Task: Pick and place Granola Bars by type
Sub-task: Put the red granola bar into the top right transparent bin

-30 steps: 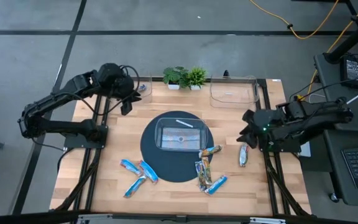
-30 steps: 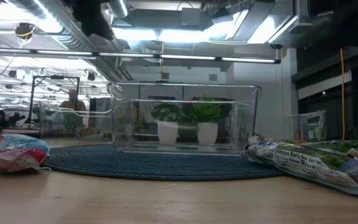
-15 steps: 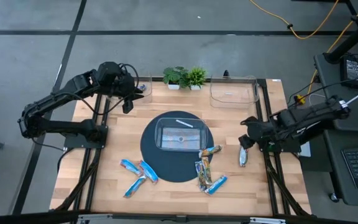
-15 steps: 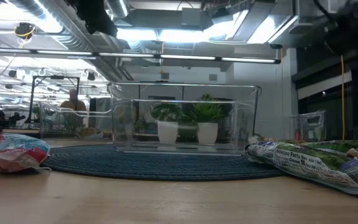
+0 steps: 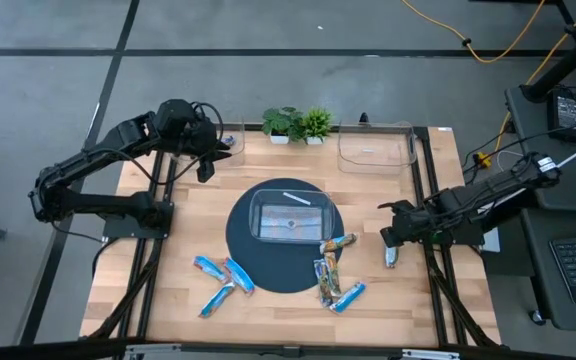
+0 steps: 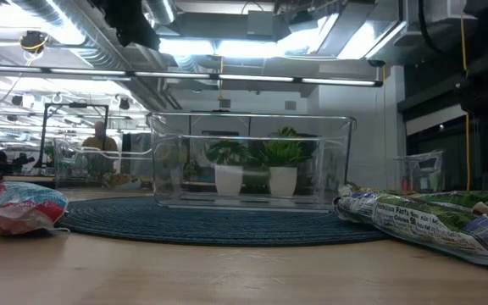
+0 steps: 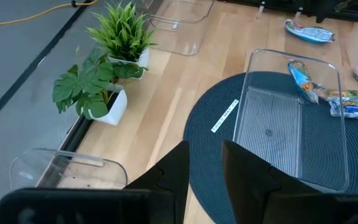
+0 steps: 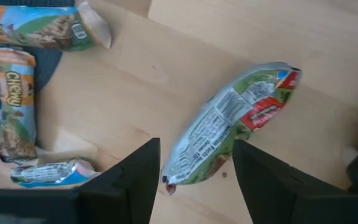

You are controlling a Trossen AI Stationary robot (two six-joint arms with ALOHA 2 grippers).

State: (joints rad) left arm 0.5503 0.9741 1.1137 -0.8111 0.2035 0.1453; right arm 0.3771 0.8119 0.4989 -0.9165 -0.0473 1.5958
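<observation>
Right pincer point(image 5: 392, 243): low over the table's right side, fingers spread, straddling one end of a green-wrapped bar point(image 8: 229, 127); no contact that I can tell, bar flat on the wood.
Right pincer fingers point(image 8: 138, 171): one on each side of the bar's end in the wrist view, gap wider than the bar.
Left pincer point(image 5: 204, 165): waiting at the far left of the table, above the wood near the far-left bin point(image 5: 230, 141); fingers point(image 7: 176, 168) stand a narrow gap apart, nothing between them.
Green bar, high view point(image 5: 392, 255): alone on the right, apart from the other bars, just near of the pincer.
Mat point(image 5: 243, 240): round, dark, mid-table.
Centre bin point(image 5: 286, 218): clear, on the mat; looks empty apart from a white strip beside it on the mat.
Bars by mat's right edge point(image 5: 333, 268): a cluster of orange-brown wrappers with one blue bar point(image 5: 349, 296) at its near end.
Blue bars, near left point(image 5: 224, 281): about three, loosely grouped on the wood, just off the mat.
Far-right bin point(image 5: 375, 146): clear, at the far edge.
Plants point(image 5: 298, 124): two small pots, far edge, between the two far bins.
Low view: a bar point(image 6: 435, 222) lies close at right, another wrapper point(image 6: 22, 207) at left; left pincer seen dark at top left.
</observation>
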